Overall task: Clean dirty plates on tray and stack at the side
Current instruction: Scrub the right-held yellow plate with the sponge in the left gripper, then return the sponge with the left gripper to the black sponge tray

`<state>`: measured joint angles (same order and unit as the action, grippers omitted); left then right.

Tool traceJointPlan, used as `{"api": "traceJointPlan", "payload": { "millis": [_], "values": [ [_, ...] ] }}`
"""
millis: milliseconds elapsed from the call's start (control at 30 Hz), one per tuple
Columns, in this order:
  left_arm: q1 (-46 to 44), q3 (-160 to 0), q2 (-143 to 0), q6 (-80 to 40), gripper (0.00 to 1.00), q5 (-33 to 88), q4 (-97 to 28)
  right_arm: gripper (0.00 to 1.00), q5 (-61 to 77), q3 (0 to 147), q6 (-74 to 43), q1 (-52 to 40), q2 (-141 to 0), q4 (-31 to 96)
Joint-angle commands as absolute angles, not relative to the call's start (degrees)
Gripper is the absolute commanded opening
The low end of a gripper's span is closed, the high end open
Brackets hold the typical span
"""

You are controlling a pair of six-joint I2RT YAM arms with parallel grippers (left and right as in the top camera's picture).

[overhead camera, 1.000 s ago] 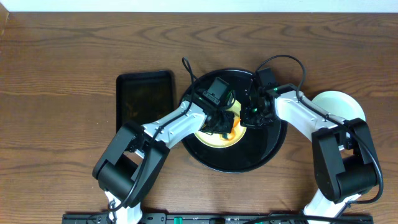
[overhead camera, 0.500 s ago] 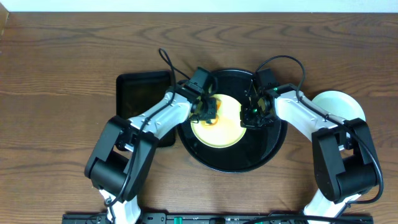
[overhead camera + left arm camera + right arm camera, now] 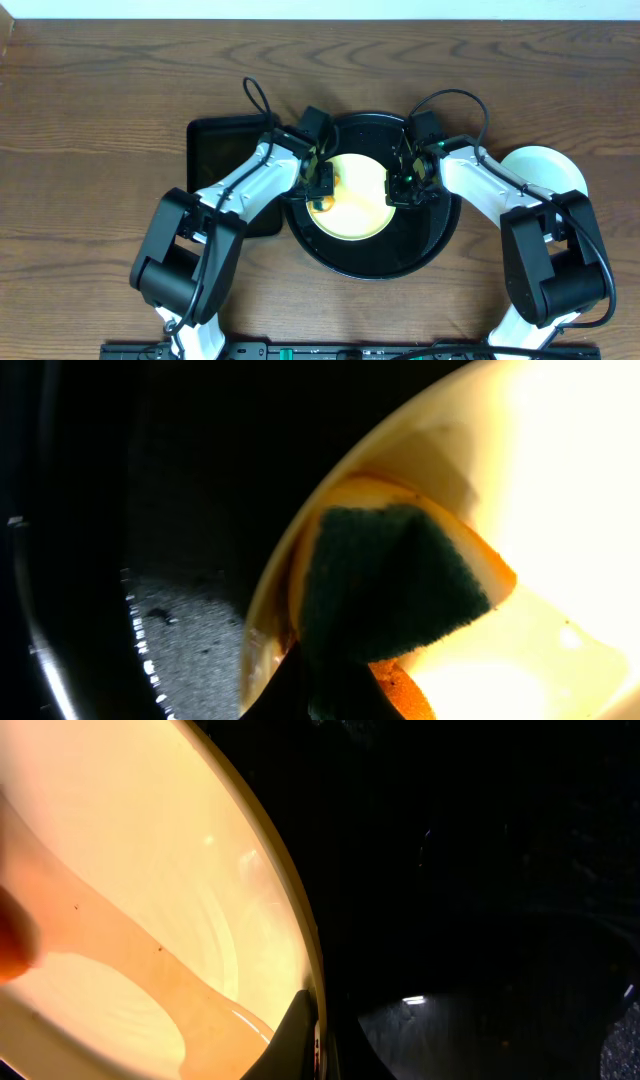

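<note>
A pale yellow plate (image 3: 358, 200) lies inside the round black tray (image 3: 420, 240). My left gripper (image 3: 322, 183) is over the plate's left rim, shut on an orange sponge with a dark green scouring face (image 3: 390, 585). The sponge presses on the plate just inside that rim (image 3: 300, 550). My right gripper (image 3: 398, 188) is shut on the plate's right rim, and the right wrist view shows its fingertips (image 3: 312, 1035) pinching the edge of the plate (image 3: 150, 870). A pale white plate (image 3: 545, 165) sits on the table right of the tray, partly under my right arm.
A smaller black rectangular tray (image 3: 230, 155) lies just left of the round tray, with my left arm crossing its right edge. Brown wooden tabletop (image 3: 100, 120) surrounds everything. A white wall edge runs along the far side of the table.
My left gripper has dragged the sponge leftward across the yellow plate, from near its centre to its left rim. The right gripper has kept its hold on the right rim without moving.
</note>
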<state>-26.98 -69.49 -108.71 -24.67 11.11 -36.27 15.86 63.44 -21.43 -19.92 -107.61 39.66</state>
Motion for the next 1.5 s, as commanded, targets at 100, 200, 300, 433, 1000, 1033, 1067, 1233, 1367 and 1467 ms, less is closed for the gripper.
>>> {"api": "traceJointPlan", "payload": {
  "millis": [100, 200, 300, 433, 1000, 1033, 1067, 1233, 1367, 1467],
  "values": [
    [-23.2, -71.8, -102.1, -25.4, 0.08, 6.3, -37.3, 0.01, 8.7, 60.6, -19.9, -21.0, -110.1, 41.5],
    [-22.6, -71.8, -98.9, -25.4, 0.08, 6.3, -39.6, 0.01, 8.6, 60.6, -19.9, -21.0, -110.1, 40.9],
    [-22.0, -71.8, -96.6, -25.2, 0.07, 4.5, -43.1, 0.14, 8.6, 60.6, -19.9, -21.0, -110.1, 40.0],
    [-20.0, -71.8, -94.5, -25.1, 0.08, -1.0, -46.8, 0.27, 8.6, 60.6, -19.9, -21.0, -110.1, 38.2],
    [-3.6, -68.5, -94.5, -17.0, 0.08, 16.7, -44.0, 0.01, 6.0, 60.1, -19.9, -21.1, -110.1, 36.8],
    [-2.5, -68.2, -94.5, -16.4, 0.08, 18.7, -43.7, 0.01, 5.7, 60.2, -19.9, -21.1, -110.1, 36.8],
    [-1.5, -67.9, -94.6, -15.6, 0.08, 20.5, -43.3, 0.01, 5.5, 60.2, -19.9, -21.1, -109.9, 36.9],
    [3.0, -67.6, -96.0, -9.8, 0.08, 29.7, -42.8, 0.01, 3.3, 60.6, -19.9, -21.1, -107.1, 36.9],
    [5.6, -67.5, -98.9, -7.1, 0.08, 36.2, -42.6, 0.01, -1.8, 60.6, -19.6, -21.1, -102.0, 37.6],
    [7.0, -67.5, -102.0, -7.1, 0.08, 37.4, -42.5, 0.01, -6.6, 60.6, -18.2, -21.1, -97.9, 38.1]
  ]
}}
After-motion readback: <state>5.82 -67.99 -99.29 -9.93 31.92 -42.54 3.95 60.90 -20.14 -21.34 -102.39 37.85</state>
